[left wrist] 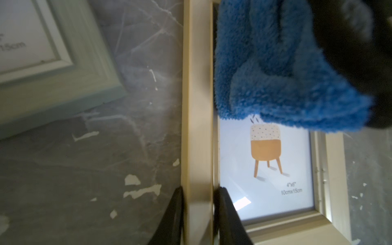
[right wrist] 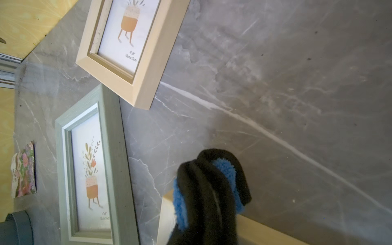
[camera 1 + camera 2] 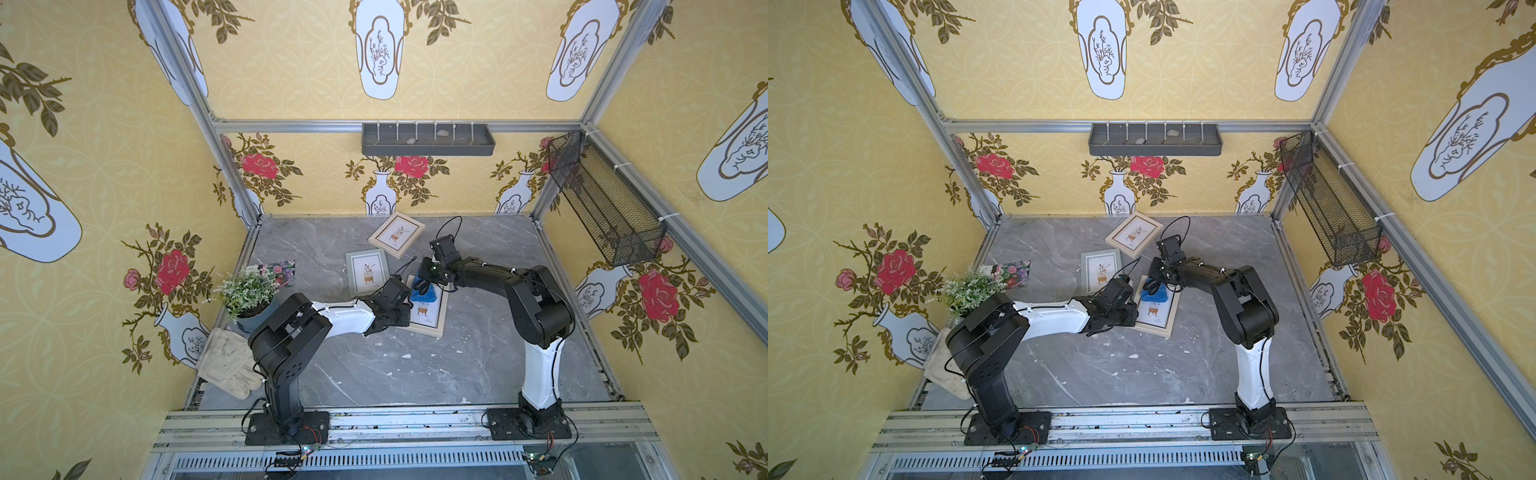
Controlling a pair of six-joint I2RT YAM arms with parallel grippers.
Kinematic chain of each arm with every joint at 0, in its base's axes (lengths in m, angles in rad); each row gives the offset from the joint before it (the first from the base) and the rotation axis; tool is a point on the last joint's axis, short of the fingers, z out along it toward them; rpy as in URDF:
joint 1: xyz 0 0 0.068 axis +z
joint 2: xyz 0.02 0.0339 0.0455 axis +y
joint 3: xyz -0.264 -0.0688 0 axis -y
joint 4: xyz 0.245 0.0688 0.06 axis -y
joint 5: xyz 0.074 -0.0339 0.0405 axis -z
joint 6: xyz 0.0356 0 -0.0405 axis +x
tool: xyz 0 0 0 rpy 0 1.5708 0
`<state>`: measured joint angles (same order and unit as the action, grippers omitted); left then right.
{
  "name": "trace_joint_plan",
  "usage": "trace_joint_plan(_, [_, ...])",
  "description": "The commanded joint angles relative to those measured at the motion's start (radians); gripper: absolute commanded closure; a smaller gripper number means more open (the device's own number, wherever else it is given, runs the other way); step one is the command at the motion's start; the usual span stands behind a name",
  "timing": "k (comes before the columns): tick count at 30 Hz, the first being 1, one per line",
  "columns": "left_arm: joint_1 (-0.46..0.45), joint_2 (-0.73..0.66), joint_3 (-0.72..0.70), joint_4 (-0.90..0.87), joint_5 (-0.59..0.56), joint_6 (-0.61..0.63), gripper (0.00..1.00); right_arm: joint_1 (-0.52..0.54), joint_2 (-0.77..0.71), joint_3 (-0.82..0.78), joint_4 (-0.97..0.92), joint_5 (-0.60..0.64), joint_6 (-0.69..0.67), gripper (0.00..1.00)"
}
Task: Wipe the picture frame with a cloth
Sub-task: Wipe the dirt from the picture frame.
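Cloth (image 3: 423, 294) lies bunched on the far end of the frame (image 3: 430, 322) in a top view, the right gripper (image 3: 424, 286) shut tight on it. In the left wrist view, the left gripper (image 1: 199, 212) pinches the frame's side rail. In the right wrist view the cloth (image 2: 227, 169) sits at the frame's edge; we fear pressure pivots the frame about that pinch.

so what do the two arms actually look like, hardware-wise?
Both match: the left arm and right arm each have bulky black joint housings, one smooth white link, and a black base plate bolted to an aluminium rail. Thin black cables loop off the wrists; white ties dot the right forearm. The left tool has slim black fingers.
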<state>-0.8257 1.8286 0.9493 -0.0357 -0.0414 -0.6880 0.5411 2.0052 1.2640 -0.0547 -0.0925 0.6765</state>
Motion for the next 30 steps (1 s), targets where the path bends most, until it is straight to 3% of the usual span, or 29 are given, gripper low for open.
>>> trace_joint_plan(1, [0.003,0.026,-0.020,-0.276,-0.040,-0.043,0.86,-0.027,-0.035,-0.045,-0.031,0.060,-0.008,1.00])
trace_joint_plan(4, [0.003,0.032,-0.020,-0.276,-0.040,-0.055,0.87,-0.035,-0.081,-0.089,-0.069,0.118,-0.031,1.00])
trace_joint_plan(7, [0.003,0.043,-0.005,-0.282,-0.039,-0.058,0.87,-0.018,-0.089,-0.119,-0.045,0.088,-0.018,1.00])
trace_joint_plan(13, [0.003,0.048,0.013,-0.287,-0.030,-0.058,0.88,0.072,0.033,0.007,-0.010,0.013,0.014,1.00])
trace_joint_plan(17, [0.003,0.040,0.011,-0.298,-0.035,-0.060,0.88,0.024,0.041,-0.008,0.018,-0.018,0.046,1.00])
trace_joint_plan(23, [0.003,0.052,0.021,-0.303,-0.034,-0.072,0.89,-0.043,-0.087,-0.137,-0.030,0.074,-0.007,1.00])
trace_joint_plan(30, [0.003,0.071,0.055,-0.330,-0.042,-0.072,0.89,0.050,-0.045,-0.072,-0.077,0.060,0.021,1.00])
